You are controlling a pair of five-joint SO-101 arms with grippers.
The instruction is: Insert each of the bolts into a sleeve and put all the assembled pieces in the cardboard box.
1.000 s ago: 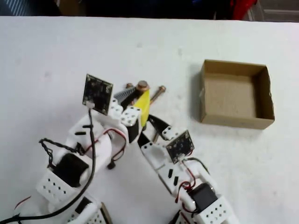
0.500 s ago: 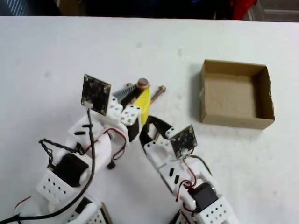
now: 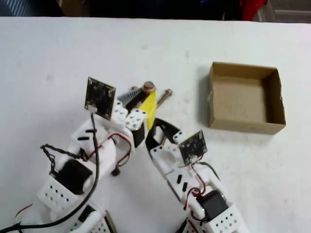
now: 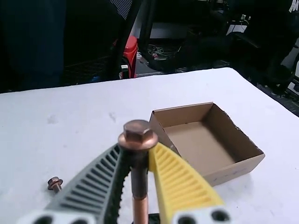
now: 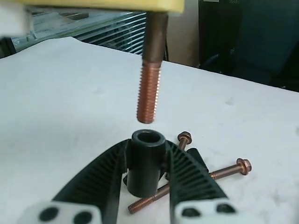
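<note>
My left gripper (image 4: 137, 151), with one grey and one yellow finger, is shut on a copper bolt (image 4: 136, 135) just below its head and holds it upright. The bolt's threaded end (image 5: 148, 95) hangs a little above a black sleeve (image 5: 145, 161), roughly in line with its hole. My right gripper (image 5: 145, 154) is shut on that sleeve, which stands upright above the table. In the high view the left gripper (image 3: 145, 96) and right gripper (image 3: 156, 132) meet left of the cardboard box (image 3: 240, 125), which is open and empty.
Loose bolts (image 5: 230, 170) (image 5: 184, 137) lie on the white table beneath the grippers, one beside the left gripper (image 3: 164, 97) and another small one farther off (image 4: 55, 183). A dark piece (image 5: 195, 156) lies behind my right finger. The box (image 4: 233, 169) sits to the right.
My right arm has shifted slightly, bringing the sleeve in under the hanging bolt. The left gripper moved a little at first and then held still with the bolt.
</note>
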